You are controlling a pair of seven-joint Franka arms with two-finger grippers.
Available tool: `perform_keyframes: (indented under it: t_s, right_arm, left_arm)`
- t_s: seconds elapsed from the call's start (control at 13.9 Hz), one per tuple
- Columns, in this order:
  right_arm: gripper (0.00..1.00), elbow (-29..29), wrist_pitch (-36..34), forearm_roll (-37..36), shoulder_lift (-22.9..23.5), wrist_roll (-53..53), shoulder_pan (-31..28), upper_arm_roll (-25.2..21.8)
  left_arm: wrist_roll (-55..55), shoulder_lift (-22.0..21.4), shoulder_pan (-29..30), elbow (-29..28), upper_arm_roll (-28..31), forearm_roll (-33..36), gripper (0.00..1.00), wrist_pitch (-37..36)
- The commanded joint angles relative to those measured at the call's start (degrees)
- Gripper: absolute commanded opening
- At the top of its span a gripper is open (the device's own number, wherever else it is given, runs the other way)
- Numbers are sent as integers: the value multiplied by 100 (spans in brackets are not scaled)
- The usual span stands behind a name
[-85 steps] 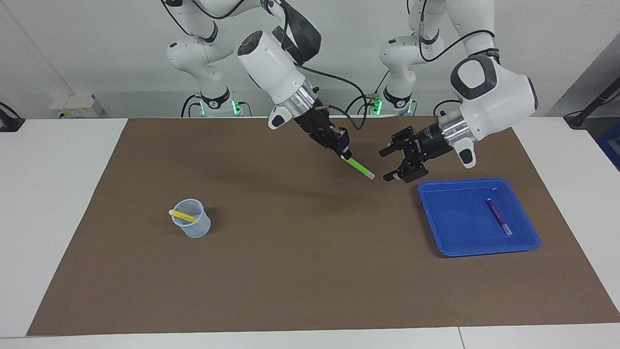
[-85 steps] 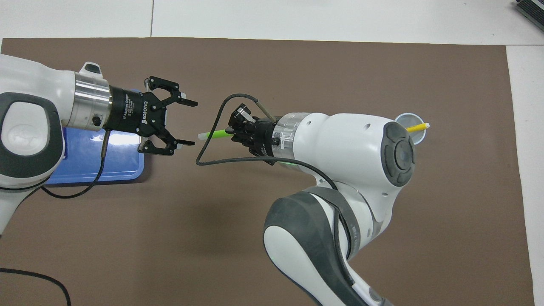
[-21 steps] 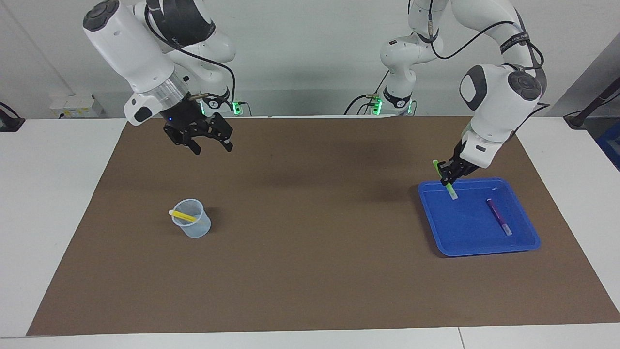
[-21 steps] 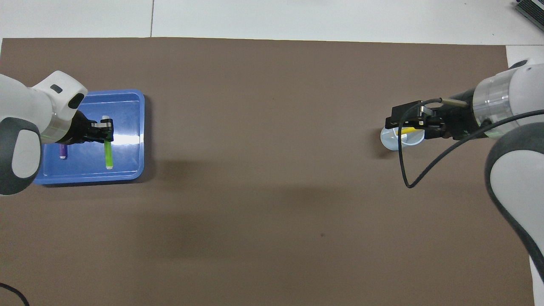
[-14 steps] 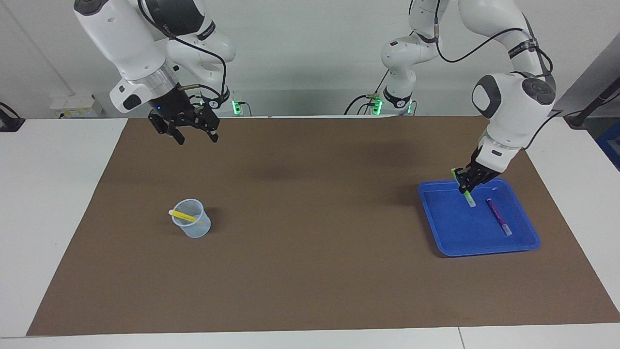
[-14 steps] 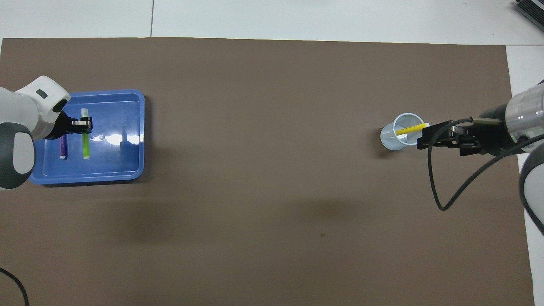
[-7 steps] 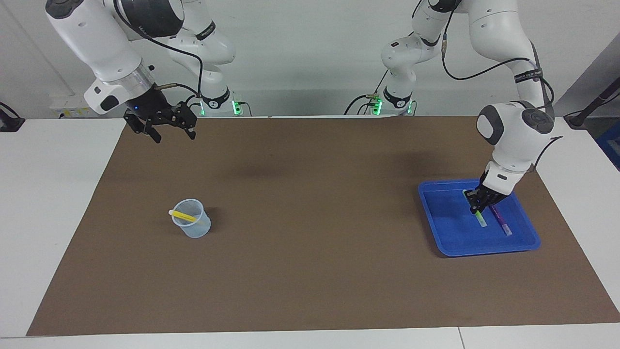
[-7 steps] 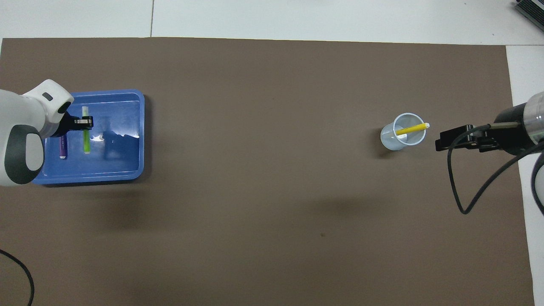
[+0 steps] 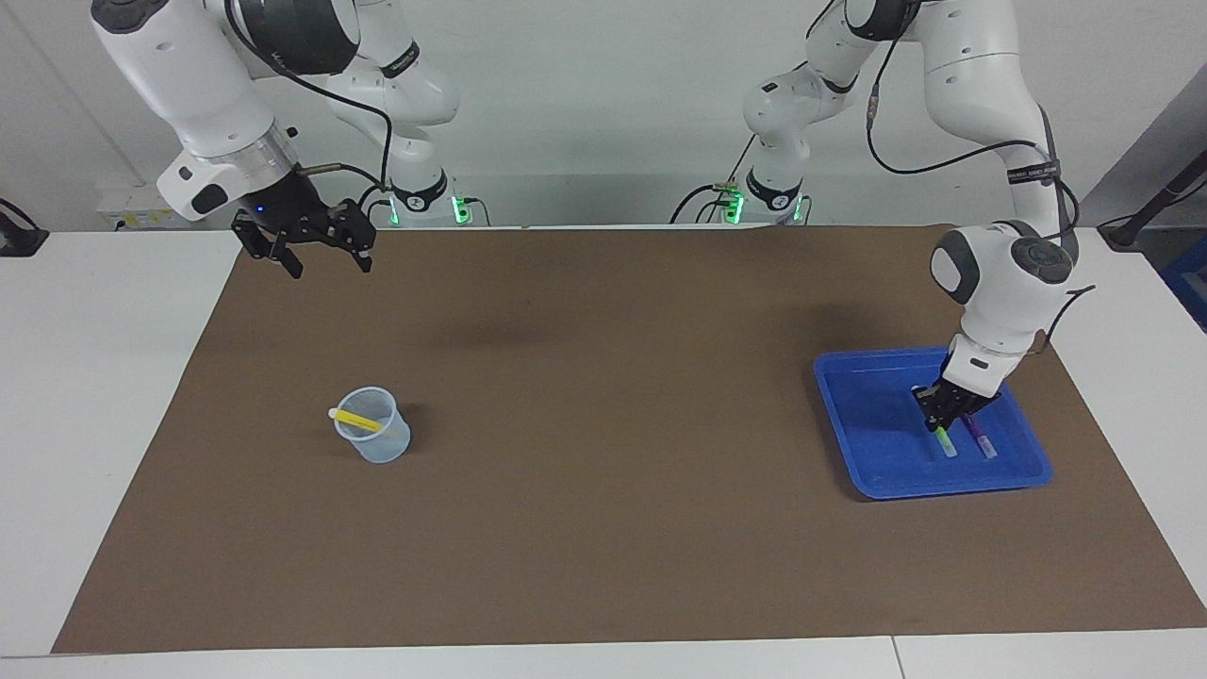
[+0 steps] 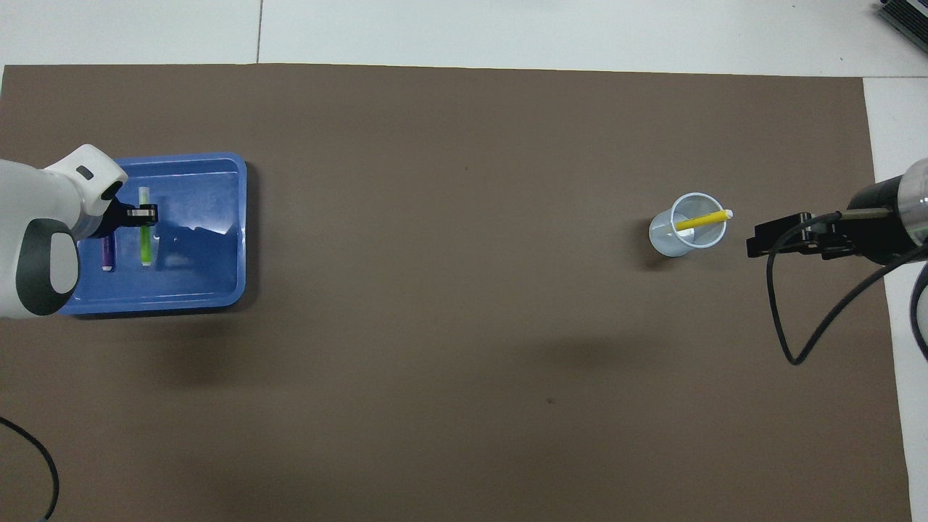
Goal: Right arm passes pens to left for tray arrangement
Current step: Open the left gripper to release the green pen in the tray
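Tray point(image 9: 853, 443): blue, on brown mat point(image 9: 603, 528), at left arm's end of table.
Left gripper point(image 9: 946, 415): low inside tray, fingers closed on green pen point(image 9: 946, 441); comes down from above, pointing nearly straight down.
Green pen: gripped at upper part, whitish end down and pointing away from robots; lower end at tray floor or just above, cannot tell if touching.
Purple pen point(image 9: 981, 439): flat in tray, just beside green pen, on side toward left arm's table end; nearly parallel to it, not touching in overhead view.
Cup point(image 9: 375, 438): small, translucent, upright on mat, toward right arm's end, well apart from tray.
Yellow pen point(image 9: 356, 418): in cup, leaning, whitish tip sticking out over rim toward right arm's end of table.
Right gripper point(image 9: 319, 252): up in air over mat edge at right arm's end, jaws spread wide, holding nothing; small blue light on wrist; waits.
Right gripper and cup: apart; in overhead view gripper tips point(image 10: 757, 241) beside cup, not over it.
Mat: covers most of white table point(image 9: 94, 377).
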Motion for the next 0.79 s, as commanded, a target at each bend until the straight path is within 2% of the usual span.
perform_keyframes:
  t_s: [0.0, 0.72]
  right_arm:
    - [100, -88, -18, -108, -128, -163, -54, 46]
    - [100, -88, -9, -117, -163, -163, -10, 55]
  left_arm:
    - [38, -16, 113, -135, -25, 115, 0, 29]
    - [21, -87, 113, -417, -25, 115, 0, 73]
